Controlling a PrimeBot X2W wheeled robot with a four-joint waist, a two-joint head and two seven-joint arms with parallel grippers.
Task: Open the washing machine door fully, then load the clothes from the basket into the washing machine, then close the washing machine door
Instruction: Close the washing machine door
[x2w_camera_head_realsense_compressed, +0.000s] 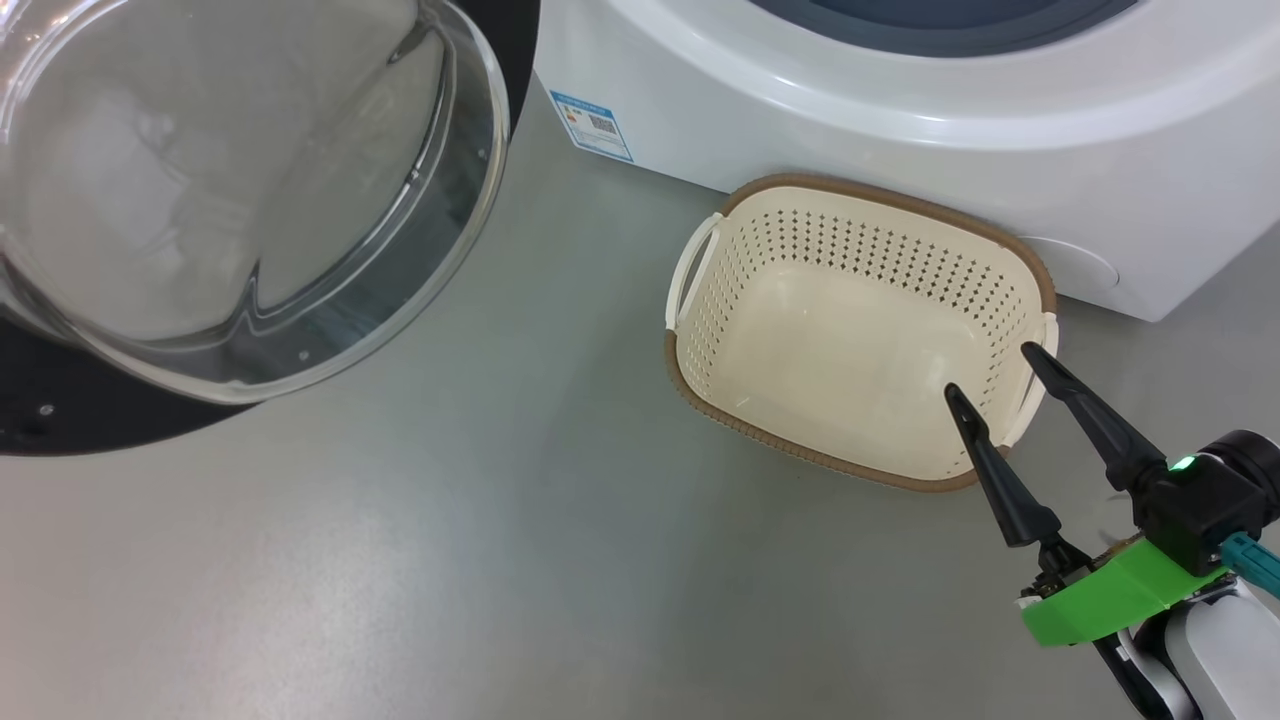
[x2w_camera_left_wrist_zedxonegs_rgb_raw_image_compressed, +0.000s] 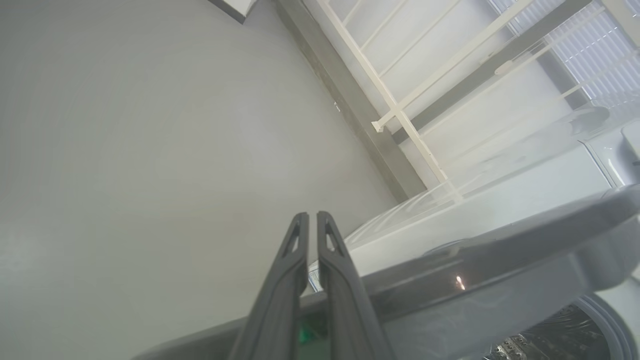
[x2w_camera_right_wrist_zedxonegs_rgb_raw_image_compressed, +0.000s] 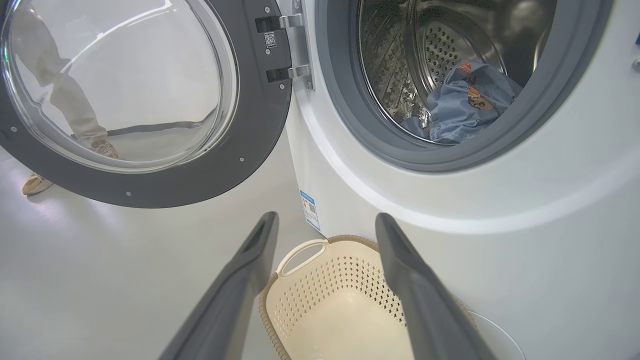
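Clothes (x2w_camera_right_wrist_zedxonegs_rgb_raw_image_compressed: 465, 107) lie bunched inside the drum of the washing machine (x2w_camera_right_wrist_zedxonegs_rgb_raw_image_compressed: 500, 240). The basket (x2w_camera_head_realsense_compressed: 760, 290) sits on the floor right at its front and looks empty, so loading reads as done. Only closing is left: the washing machine door (x2w_camera_right_wrist_zedxonegs_rgb_raw_image_compressed: 250, 150) hangs wide open at the left. Right gripper (x2w_camera_head_realsense_compressed: 989, 369) is spread and empty above the basket's near corner. Left gripper (x2w_camera_left_wrist_zedxonegs_rgb_raw_image_compressed: 312, 216) is pinched nearly together, holding nothing, apparently near the door's dark rim.

Right gripper (x2w_camera_head_realsense_compressed: 988, 370) bore long black tapered fingers (x2w_camera_head_realsense_compressed: 1000, 480), green lamp (x2w_camera_head_realsense_compressed: 1183, 464) glowed on black housing (x2w_camera_head_realsense_compressed: 1195, 510), bright green bracket (x2w_camera_head_realsense_compressed: 1110, 595), teal plug (x2w_camera_head_realsense_compressed: 1255, 560), white forearm (x2w_camera_head_realsense_compressed: 1225, 650)
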